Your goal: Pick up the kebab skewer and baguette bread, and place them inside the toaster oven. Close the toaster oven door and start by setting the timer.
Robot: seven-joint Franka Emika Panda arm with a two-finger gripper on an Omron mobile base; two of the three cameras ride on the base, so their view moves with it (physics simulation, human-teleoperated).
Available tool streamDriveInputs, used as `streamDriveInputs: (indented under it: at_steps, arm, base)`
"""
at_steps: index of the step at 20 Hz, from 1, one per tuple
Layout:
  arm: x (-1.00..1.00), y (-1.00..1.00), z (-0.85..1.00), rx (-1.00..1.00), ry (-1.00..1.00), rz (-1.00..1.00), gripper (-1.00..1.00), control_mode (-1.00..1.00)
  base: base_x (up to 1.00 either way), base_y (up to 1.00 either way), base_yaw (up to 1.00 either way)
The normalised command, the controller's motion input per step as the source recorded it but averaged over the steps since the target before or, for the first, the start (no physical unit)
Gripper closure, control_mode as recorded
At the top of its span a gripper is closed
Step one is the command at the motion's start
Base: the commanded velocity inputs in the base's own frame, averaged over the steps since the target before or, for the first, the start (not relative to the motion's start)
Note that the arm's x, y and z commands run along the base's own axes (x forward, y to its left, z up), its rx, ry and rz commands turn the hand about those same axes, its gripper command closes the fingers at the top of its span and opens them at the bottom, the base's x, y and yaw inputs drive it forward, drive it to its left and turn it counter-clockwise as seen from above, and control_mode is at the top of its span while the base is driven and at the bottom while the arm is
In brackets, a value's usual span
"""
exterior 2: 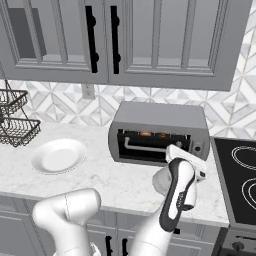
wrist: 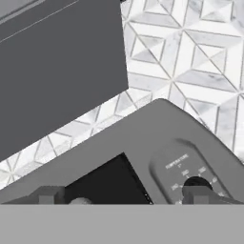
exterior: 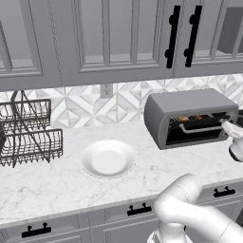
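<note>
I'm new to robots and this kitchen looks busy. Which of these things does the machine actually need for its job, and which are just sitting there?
Part of the job:
- toaster oven, food glowing inside
- toaster oven door, partly open
- control dial
- end effector, open, by the dial

Just lying about:
- white plate
- wire basket rack
- stovetop
- wall outlet

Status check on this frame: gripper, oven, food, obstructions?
Gripper open, empty, at the toaster oven control dial. Food visible inside on rack, door appears partly open. Nothing blocking.

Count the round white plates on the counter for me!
1. The round white plate sits on the marble counter, between the wire rack and the grey toaster oven.
</note>
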Motion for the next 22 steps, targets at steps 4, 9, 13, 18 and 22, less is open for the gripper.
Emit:
streamDriveInputs:
  at_steps: [4,9,13,18,22]
  arm:
    - [0.31,0.46,0.2,0.0,-0.01,-0.32,-1.0,-1.0]
    - [0.5,0.29,0.1,0.0,0.0,-0.17,-1.0,-1.0]
    - [0.71,0.14,0.0,0.06,0.0,0.0,-1.0,-1.0]
    - [0.53,0.02,0.0,0.1,0.0,0.06,-1.0,-1.0]
    - [0.01,-0.01,0.32,0.07,0.0,0.02,-1.0,-1.0]
  base:
    - [0.0,0.0,0.0]
    - [0.0,0.0,0.0]
    - [0.0,0.0,0.0]
    - [0.0,0.0,0.0]
    - [0.0,0.0,0.0]
